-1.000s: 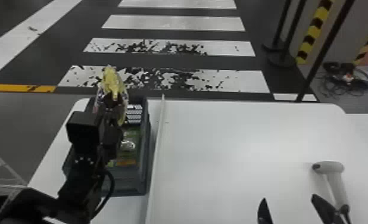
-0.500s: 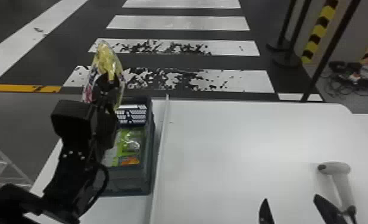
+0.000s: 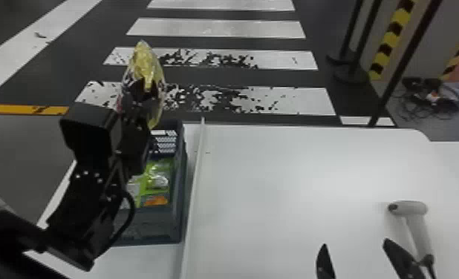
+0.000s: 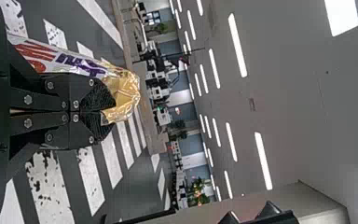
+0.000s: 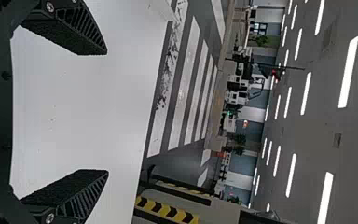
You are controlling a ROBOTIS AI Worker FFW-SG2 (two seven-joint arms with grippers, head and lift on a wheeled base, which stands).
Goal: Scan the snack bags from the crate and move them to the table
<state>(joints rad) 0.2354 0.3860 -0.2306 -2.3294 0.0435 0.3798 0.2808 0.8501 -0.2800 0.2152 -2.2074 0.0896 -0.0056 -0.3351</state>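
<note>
Left end effector [image 4: 106,112] has come up since the earlier head frames, clamped on a glossy yellow-and-white snack bag with red and purple print [image 4: 122,91]. Bag's now above the dark grey plastic crate [image 3: 179,185], so I read the pick as good. More green-and-orange packaging [image 3: 154,181] shows inside, so likely more to do. Right end effector [image 5: 106,112] is parked over the white bench [image 3: 295,178], fingers apart, near the pale grey handheld scanner [image 3: 409,208]. Next I'd bring the bag across for scanning; slick film could slip.
</note>
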